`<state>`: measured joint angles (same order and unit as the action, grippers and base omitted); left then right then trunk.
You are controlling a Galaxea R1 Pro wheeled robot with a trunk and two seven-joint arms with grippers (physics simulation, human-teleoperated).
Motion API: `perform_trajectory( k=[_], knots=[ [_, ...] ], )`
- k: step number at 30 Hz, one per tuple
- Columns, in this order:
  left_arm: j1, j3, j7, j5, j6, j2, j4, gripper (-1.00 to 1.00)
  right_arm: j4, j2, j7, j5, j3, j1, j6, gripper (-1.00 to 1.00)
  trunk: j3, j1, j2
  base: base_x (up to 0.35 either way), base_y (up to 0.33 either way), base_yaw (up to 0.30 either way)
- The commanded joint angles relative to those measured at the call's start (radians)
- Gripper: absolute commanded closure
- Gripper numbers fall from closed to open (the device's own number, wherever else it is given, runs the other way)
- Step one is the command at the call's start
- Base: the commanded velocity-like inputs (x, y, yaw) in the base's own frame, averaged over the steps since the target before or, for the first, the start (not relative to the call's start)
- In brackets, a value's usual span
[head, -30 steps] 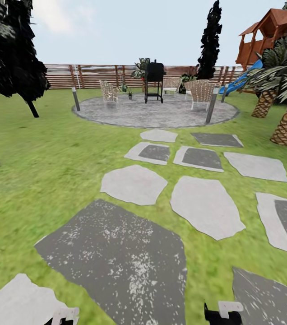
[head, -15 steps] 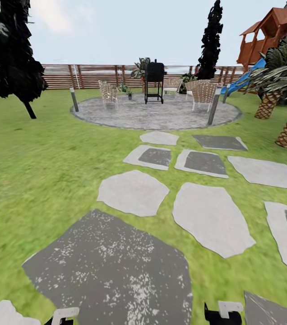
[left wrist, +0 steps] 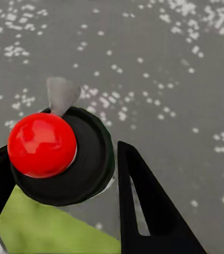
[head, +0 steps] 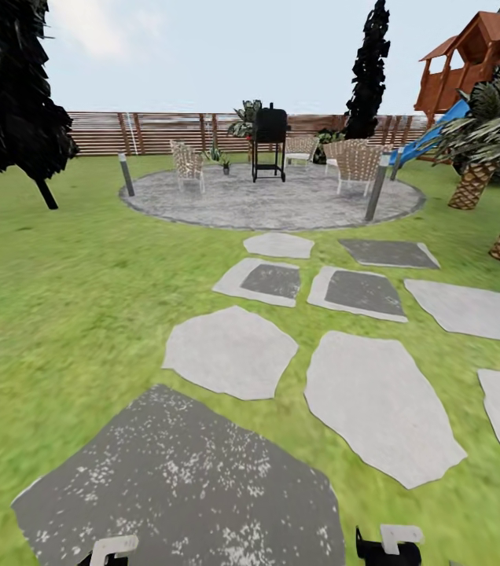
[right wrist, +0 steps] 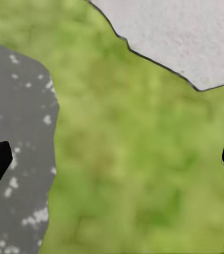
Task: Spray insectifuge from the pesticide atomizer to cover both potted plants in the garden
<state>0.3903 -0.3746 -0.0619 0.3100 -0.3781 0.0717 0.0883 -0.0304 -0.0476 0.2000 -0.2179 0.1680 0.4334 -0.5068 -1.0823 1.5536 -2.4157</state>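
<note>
Atomizer (left wrist: 59, 156), a dark round bottle with a red cap, is sitting between the closed-in fingers of the left gripper (left wrist: 59, 180), held over a dark speckled slab (left wrist: 159, 69). Right gripper (right wrist: 112, 159) is hanging spread wide and empty above lawn (right wrist: 128, 159). Ahead, stepping slabs (head: 230, 350) are leading to a round patio (head: 270, 200) by the fence (head: 163, 130).

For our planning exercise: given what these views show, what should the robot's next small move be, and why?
Probably drive forward over the stepping slabs toward the patio: the pesticide atomizer already sits between the left gripper's jaws, and the small potted plants look far off.
</note>
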Motion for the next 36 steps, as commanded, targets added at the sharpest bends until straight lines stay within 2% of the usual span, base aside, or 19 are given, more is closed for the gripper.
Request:
perform_trajectory(
  k=[1,19,36],
  knots=[
    [0.001,-0.004,-0.006,0.011,-0.004,0.0,-0.001,1.0,0.001,0.0,0.004,-0.011,0.007,0.001,-0.003,-1.0,-0.001,0.0,0.0,0.338,0.0,0.0],
    [0.001,-0.004,-0.006,0.011,-0.004,0.0,-0.001,1.0,0.001,-0.01,0.008,-0.012,0.007,0.001,-0.002,-1.0,-0.001,0.0,0.0,0.338,0.0,0.0],
    [0.001,-0.004,-0.006,0.011,-0.004,0.0,-0.002,1.0,0.001,-0.005,0.007,-0.013,0.007,0.001,-0.002,-1.0,-0.001,0.0,0.0,0.338,0.0,0.0]
  ],
)
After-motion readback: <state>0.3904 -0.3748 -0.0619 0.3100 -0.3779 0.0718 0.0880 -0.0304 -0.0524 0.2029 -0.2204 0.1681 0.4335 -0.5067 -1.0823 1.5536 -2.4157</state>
